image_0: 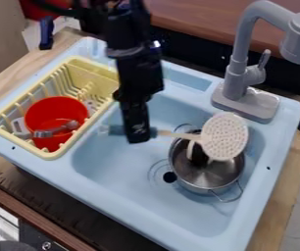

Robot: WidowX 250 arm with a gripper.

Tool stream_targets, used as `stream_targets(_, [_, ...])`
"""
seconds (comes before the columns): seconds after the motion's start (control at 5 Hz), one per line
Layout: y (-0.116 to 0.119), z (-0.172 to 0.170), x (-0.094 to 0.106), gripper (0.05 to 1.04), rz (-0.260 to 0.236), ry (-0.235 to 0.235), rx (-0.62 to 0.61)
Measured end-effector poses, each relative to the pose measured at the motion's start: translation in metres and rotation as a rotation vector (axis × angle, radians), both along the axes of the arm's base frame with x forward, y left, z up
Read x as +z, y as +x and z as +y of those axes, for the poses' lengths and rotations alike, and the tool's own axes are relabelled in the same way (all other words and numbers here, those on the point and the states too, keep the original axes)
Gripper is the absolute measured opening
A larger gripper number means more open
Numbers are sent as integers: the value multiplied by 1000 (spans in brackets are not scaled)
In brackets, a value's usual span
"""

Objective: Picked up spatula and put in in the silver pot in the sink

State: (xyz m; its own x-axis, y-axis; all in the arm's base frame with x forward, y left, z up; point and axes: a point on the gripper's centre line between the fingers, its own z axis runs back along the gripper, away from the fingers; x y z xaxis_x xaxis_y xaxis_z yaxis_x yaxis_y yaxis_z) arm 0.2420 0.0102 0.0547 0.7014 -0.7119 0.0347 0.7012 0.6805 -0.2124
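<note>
We see the gripper (pixel 138 137) hanging down over the middle of the sink (pixel 123 171), its fingers clamped on the handle (pixel 114 130) of the spatula (pixel 224 136). The spatula's long axis runs from left to right, close to level across our view and at a slant to the sink's back edge. Its pale blue handle end points toward the sink's left edge, and its round, perforated head points toward the right edge – the broad face turned up toward us. The beige shaft (pixel 172 134) joins the two.

The head is over the back part of the silver pot (pixel 208 179), covering some of the rim; we cannot tell whether the two touch. The pot stands in the basin toward the sink's right edge, just beside the drain (pixel 169 177), with a wire loop handle (pixel 228 197) out toward the front. Something dark (pixel 198 156) shows inside it, too hidden for us to name.

Along the sink's left edge we have a yellow dish rack (pixel 50 154) holding a red pot (pixel 56 109) – a grey utensil (pixel 58 131) lies in that one. The grey faucet (pixel 237 73) stands upright at the sink's back right corner.
</note>
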Motion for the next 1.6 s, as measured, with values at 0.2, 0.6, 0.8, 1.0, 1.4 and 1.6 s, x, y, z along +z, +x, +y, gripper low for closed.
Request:
stream_targets(0.2, [8, -5, -3, 222, 16, 16, 12])
stream_targets(0.6, [-19, -6, -30, 222, 42, 29, -7])
stream_targets(0.8, [-19, -8, -30, 222, 37, 10, -21])
stream_targets(1.0, [-20, -9, -31, 277, 39, 18, -14])
stream_targets(1.4, [-7, -7, -16, 842, 59, 12, 72])
stream_targets(1.6, [-2, -5, -7, 1006, 70, -11, 99])
